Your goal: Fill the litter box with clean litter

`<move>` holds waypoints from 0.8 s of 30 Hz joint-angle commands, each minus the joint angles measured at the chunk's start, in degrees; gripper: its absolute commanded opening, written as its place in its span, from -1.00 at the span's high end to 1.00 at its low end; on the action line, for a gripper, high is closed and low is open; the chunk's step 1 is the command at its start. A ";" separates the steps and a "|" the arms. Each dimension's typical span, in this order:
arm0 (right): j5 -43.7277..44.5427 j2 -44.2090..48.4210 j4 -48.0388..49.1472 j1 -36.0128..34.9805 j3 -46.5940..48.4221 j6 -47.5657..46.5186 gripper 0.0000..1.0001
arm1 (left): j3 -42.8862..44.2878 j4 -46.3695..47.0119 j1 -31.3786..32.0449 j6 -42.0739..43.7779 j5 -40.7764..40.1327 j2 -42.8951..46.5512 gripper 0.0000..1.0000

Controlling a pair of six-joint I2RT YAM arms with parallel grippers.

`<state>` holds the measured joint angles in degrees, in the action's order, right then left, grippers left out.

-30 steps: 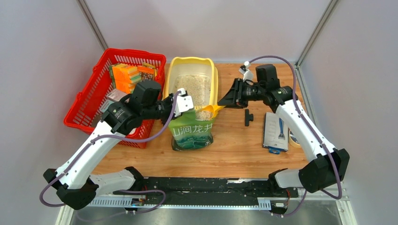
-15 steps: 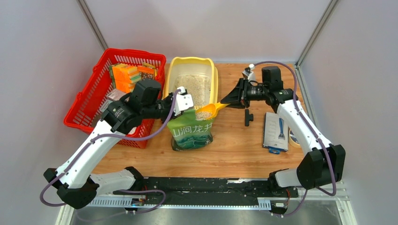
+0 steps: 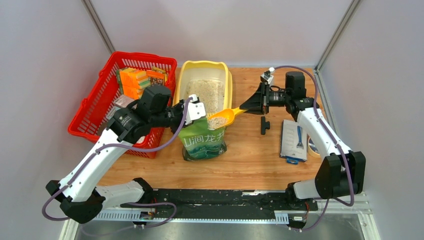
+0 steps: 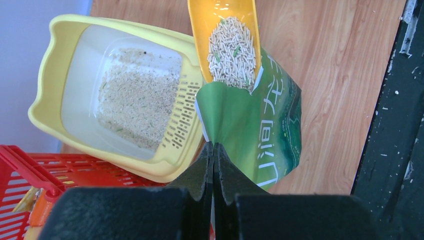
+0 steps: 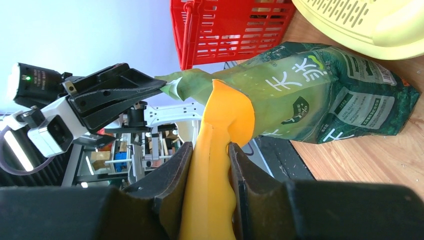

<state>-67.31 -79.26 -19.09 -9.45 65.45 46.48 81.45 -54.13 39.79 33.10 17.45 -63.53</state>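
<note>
The pale yellow litter box [image 3: 228,85] sits at the back centre with a thin layer of clean litter [image 3: 206,92] in it; in the left wrist view the box [image 4: 45,105] and its litter [image 4: 135,110] lie left of the pouch. A green pouch [image 3: 202,142] stands in front of it. My left gripper [image 3: 186,120] is shut on the pouch's top edge [image 4: 220,115]. My right gripper [image 3: 243,107] is shut on the handle of an orange scoop [image 3: 223,118]. The scoop [image 4: 230,30] holds pellets and hovers at the pouch mouth.
A red mesh basket [image 3: 90,117] with orange boxes stands left of the litter box. A small black tool [image 3: 264,125], a flat packaged item [image 3: 294,140] and a tape roll [image 3: 314,146] lie on the right side of the wooden table.
My right wrist has swung right and back, and the loaded scoop has tipped more level at the pouch mouth. The left arm and pouch have stayed put.
</note>
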 commanded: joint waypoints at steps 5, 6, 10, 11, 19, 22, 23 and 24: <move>-5.99 -0.89 3.71 4.79 -0.85 0.54 1.00 | 1.96 0.08 -0.33 3.28 -3.74 3.67 1.00; -6.17 -0.72 3.97 4.79 -0.76 0.72 1.00 | 1.87 0.16 -0.33 3.28 -3.83 3.76 1.00; -7.57 -0.89 6.96 4.80 -0.06 3.96 1.00 | 1.26 0.60 -0.24 3.37 -4.18 3.76 1.00; -7.84 -1.07 7.75 4.79 0.11 5.45 1.00 | 0.91 0.78 -0.33 3.46 -4.36 3.67 1.00; -9.77 -3.96 12.67 4.79 5.91 10.82 1.00 | -0.59 0.69 -0.24 3.55 -5.06 3.85 1.00; -9.77 -6.77 16.09 4.79 8.99 13.81 1.00 | -1.03 0.52 -0.24 3.11 -4.71 3.85 1.00; -9.68 -8.35 17.06 4.79 10.30 14.51 1.00 | -1.12 0.52 -0.33 3.02 -4.62 3.85 1.00; -9.60 -9.49 18.64 4.88 10.83 16.00 1.00 | -1.12 0.60 -0.33 2.85 -4.45 3.76 1.00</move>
<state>-75.20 -85.56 -8.69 -4.89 70.98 56.49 80.14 -54.43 39.79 35.11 14.57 -61.93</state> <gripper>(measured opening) 0.301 0.006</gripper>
